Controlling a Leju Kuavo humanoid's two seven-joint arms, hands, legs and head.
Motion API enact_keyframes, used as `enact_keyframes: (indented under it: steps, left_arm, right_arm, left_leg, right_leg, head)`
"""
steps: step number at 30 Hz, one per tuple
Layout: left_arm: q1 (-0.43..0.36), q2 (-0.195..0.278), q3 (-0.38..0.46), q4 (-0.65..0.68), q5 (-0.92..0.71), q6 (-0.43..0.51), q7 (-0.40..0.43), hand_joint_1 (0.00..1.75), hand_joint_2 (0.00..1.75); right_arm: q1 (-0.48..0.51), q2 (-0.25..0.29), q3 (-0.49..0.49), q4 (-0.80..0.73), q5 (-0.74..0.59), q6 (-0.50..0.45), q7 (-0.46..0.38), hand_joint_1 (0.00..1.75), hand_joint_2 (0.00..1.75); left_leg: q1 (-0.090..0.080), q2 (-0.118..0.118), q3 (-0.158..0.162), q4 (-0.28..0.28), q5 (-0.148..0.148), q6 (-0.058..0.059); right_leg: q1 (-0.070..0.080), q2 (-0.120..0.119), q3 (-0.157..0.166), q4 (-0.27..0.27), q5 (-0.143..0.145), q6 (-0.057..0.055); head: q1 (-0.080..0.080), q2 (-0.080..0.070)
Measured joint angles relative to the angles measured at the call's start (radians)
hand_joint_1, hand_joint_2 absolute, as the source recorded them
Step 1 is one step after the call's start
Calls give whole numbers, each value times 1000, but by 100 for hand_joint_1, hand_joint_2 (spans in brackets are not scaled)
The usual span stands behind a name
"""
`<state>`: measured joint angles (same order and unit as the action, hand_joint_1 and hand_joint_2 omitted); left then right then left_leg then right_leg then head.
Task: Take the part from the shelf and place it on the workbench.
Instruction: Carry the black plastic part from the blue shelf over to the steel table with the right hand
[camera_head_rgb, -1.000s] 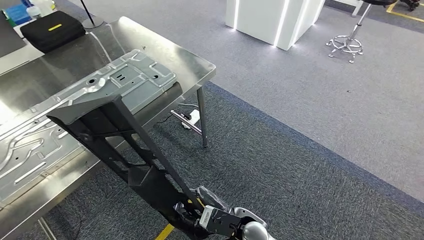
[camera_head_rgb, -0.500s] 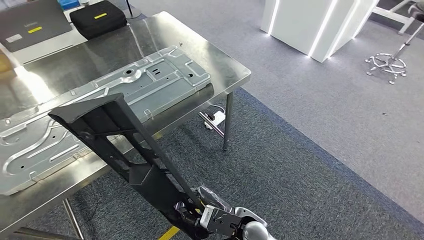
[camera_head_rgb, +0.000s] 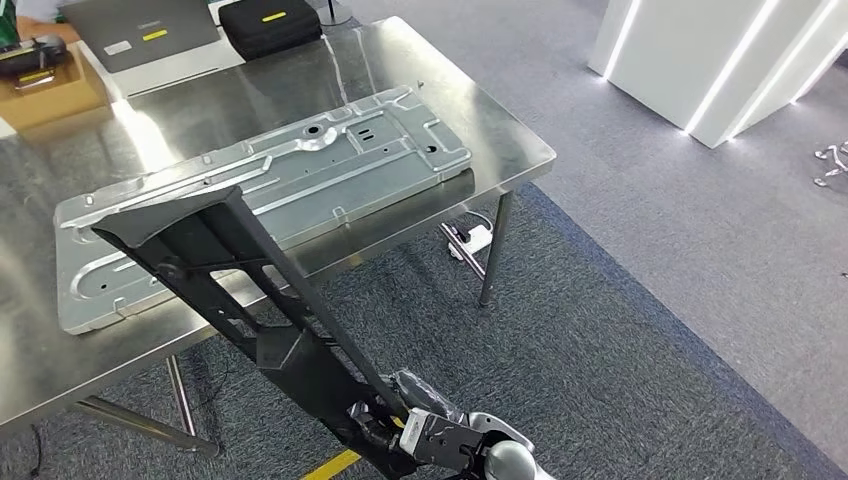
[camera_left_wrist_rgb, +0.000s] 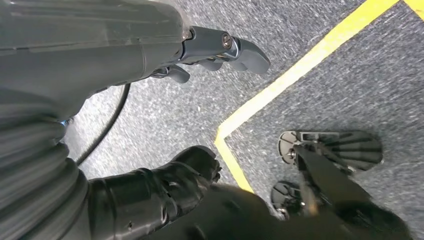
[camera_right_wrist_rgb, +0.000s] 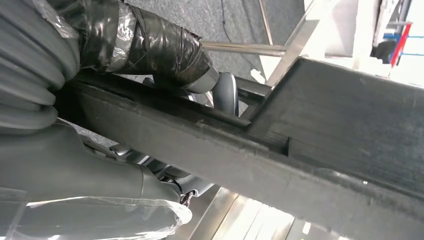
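Observation:
A long black framed part (camera_head_rgb: 250, 300) slants up and to the left from my right hand (camera_head_rgb: 440, 442), which grips its lower end at the bottom of the head view. In the right wrist view, the taped fingers (camera_right_wrist_rgb: 150, 45) wrap over the part's black bar (camera_right_wrist_rgb: 300, 150). The part's wide upper end hangs above the front edge of the stainless steel workbench (camera_head_rgb: 500, 130). My left hand (camera_left_wrist_rgb: 165, 120) hangs over the grey carpet, thumb (camera_left_wrist_rgb: 225, 45) and dark fingers (camera_left_wrist_rgb: 175, 180) apart, holding nothing.
A large stamped silver metal panel (camera_head_rgb: 290, 180) lies across the workbench. A black case (camera_head_rgb: 268, 22), a grey laptop (camera_head_rgb: 140, 30) and a cardboard box (camera_head_rgb: 45, 85) sit at its far side. A white lit column (camera_head_rgb: 720, 60) stands far right. A yellow floor line (camera_head_rgb: 335, 465) runs below.
The camera has turned, so the workbench now sits further right and more fully in the picture. The black part stays in my right hand in the same pose.

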<state>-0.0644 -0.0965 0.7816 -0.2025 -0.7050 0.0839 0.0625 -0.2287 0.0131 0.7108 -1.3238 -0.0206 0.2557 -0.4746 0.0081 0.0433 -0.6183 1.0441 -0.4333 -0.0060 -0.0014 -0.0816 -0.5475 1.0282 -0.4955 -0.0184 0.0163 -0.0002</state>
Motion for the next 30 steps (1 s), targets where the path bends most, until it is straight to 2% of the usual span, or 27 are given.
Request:
enact_keyframes:
  steps: [1, 3, 4, 5, 6, 7, 8, 9, 10, 11, 12, 13, 14, 15, 16, 18, 20, 21, 22, 24, 25, 26, 27, 29, 30]
  left_arm:
    - [-1, 0, 0, 0, 0, 0, 0, 0, 175]
    - [1, 0, 0, 0, 0, 0, -1, 0, 175]
    - [3, 0, 1, 0, 0, 0, -1, 0, 175]
    - [4, 0, 1, 0, 0, 0, -1, 0, 175]
    - [3, 0, 1, 0, 0, 0, -1, 0, 175]
    - [2, 1, 1, 0, 0, 0, -1, 0, 175]
    - [0, 1, 1, 0, 0, 0, -1, 0, 175]
    - [-1, 2, 2, 0, 0, 0, -2, 0, 175]
    - [-2, 2, 2, 0, 0, 0, -2, 0, 175]
    - [-3, 2, 2, 0, -1, 0, -2, 0, 175]
    - [-3, 2, 3, 0, -1, 0, -3, 0, 175]
    - [-2, 2, 3, 0, -1, -1, -4, 0, 175]
    - [-1, 2, 4, 0, -2, -2, -5, 0, 175]
    - [0, 2, 5, 0, -2, -3, -7, 0, 175]
    - [1, 1, 6, 0, -2, -3, -8, 0, 175]
    - [1, 1, 8, 0, -2, -3, -10, 0, 175]
    - [2, 2, 10, 0, -2, -3, -12, 0, 175]
    - [1, 2, 12, 0, -2, -3, -13, 0, 175]
    - [0, 3, 13, 0, -1, -3, -14, 0, 175]
    - [-1, 3, 16, 0, -1, -3, -16, 0, 175]
    - [-1, 3, 16, 0, -1, -3, -16, 0, 175]
    - [0, 3, 17, 0, -2, -3, -16, 0, 175]
    - [1, 3, 18, 0, -2, -3, -16, 0, 175]
    - [1, 3, 18, 0, -2, -4, -16, 0, 175]
    - [0, 3, 19, 0, -2, -5, -16, 0, 175]
  right_arm:
    - [0, 0, 0, 0, 0, 0, 0, 169, 175]
    - [-1, 2, -1, -1, 0, 0, 0, 169, 175]
    - [-2, 2, -1, -1, 0, 0, 0, 169, 175]
    - [-3, 3, -1, -2, 1, 0, 0, 169, 175]
    - [-4, 3, -1, -2, 1, 0, 0, 169, 175]
    - [-4, 2, -1, -2, 1, -1, 0, 169, 175]
    - [-3, 1, -1, -3, 2, -1, 0, 169, 175]
    - [-1, 0, -2, -2, 2, -2, 0, 169, 175]
    - [1, -1, -2, -2, 2, -2, 0, 169, 175]
    - [2, -2, -2, -1, 2, -2, 0, 169, 175]
    - [2, -2, -2, 0, 0, 0, 0, 169, 175]
    - [2, -2, -3, 0, -3, 3, 1, 169, 175]
    - [2, -2, -4, 0, -8, 6, 1, 169, 175]
    - [1, -2, -5, 0, -13, 9, 1, 169, 175]
    - [1, -2, -6, 0, -17, 12, 1, 169, 175]
    - [2, -2, -7, -1, -21, 15, 2, 169, 175]
    - [2, 0, -7, -1, -22, 17, 2, 169, 175]
    - [1, 1, -7, -1, -23, 18, 2, 169, 175]
    - [1, 2, -7, -1, -24, 19, 2, 169, 175]
    - [3, 2, -8, -1, -25, 20, 3, 169, 175]
    - [5, 2, -8, 0, -26, 21, 4, 169, 175]
    - [6, 2, -8, 0, -26, 21, 4, 169, 175]
    - [7, 2, -8, 0, -27, 22, 5, 169, 175]
    - [8, 2, -9, 0, -28, 23, 5, 169, 175]
    - [7, 2, -9, 0, -28, 23, 5, 169, 175]
  left_leg:
    - [-4, 4, 10, -20, 1, 7]
    - [-6, -14, 12, -24, 1, 21]
    - [-5, -23, 14, -28, 2, 26]
    - [-3, -31, 17, -32, 4, 33]
    - [0, -38, 20, -36, 6, 39]
    - [0, -46, 20, -37, 6, 44]
    - [-1, -55, 20, -37, 6, 48]
    - [-2, -65, 20, -36, 5, 50]
    - [-3, -75, 20, -35, 4, 51]
    - [-4, -84, 21, -33, 3, 51]
    - [-4, -92, 22, -30, 1, 51]
    - [-4, -98, 23, -27, -2, 49]
    - [-5, -103, 23, -24, -4, 47]
    - [-6, -107, 21, -20, -6, 43]
    - [-7, -110, 19, -19, -8, 38]
    - [-7, -113, 16, -19, -8, 27]
    - [-6, -99, 13, -6, -19, 17]
    - [-6, -86, 2, 22, -38, 12]
    - [-4, -71, -20, 72, -67, 8]
    - [1, -57, -82, 201, -127, -1]
    - [4, -54, -106, 248, -141, -5]
    - [6, -52, -111, 257, -133, -8]
    - [9, -51, -94, 224, -107, -11]
    - [13, -43, -22, 84, -42, -12]
    - [12, -41, 7, 26, -23, -9]
  right_leg:
    - [2, -7, 2, 0, -3, 5]
    - [3, -19, 7, -2, -7, 16]
    - [1, -12, 8, 2, -12, 22]
    - [-1, 5, 3, 18, -25, 28]
    - [-3, 29, -14, 56, -47, 32]
    - [-5, 54, -43, 115, -77, 35]
    - [-5, 69, -81, 186, -108, 36]
    - [-5, 75, -117, 250, -129, 37]
    - [-5, 78, -142, 288, -132, 37]
    - [-5, 79, -148, 285, -112, 36]
    - [-5, 80, -135, 243, -75, 34]
    - [-5, 84, -108, 175, -31, 29]
    - [-4, 92, -81, 108, 1, 24]
    - [-4, 98, -61, 57, 21, 20]
    - [-2, 104, -51, 28, 28, 17]
    - [-1, 106, -48, 15, 28, 11]
    - [-5, 101, -40, 4, 32, 2]
    - [-8, 96, -34, -1, 34, -3]
    - [-9, 91, -31, -5, 35, -7]
    - [-9, 80, -30, -5, 34, -9]
    - [-9, 75, -30, -5, 33, -10]
    - [-9, 71, -30, -5, 32, -9]
    - [-10, 69, -29, -4, 31, -7]
    - [-10, 66, -26, -1, 26, 0]
    - [-9, 65, -25, 1, 24, 6]
  head:
    - [0, 0]
    - [1, 0]
    - [1, 0]
    - [1, 0]
    - [2, 0]
    - [2, 0]
    - [3, 0]
    - [3, 0]
    - [3, 0]
    - [3, 0]
    - [3, 0]
    - [3, 0]
    - [3, 0]
    - [2, 0]
    - [2, 0]
    - [2, 0]
    - [2, 0]
    - [2, 0]
    - [1, 0]
    - [1, 0]
    - [1, 0]
    - [1, 0]
    - [1, 0]
    - [1, 0]
    - [1, 0]
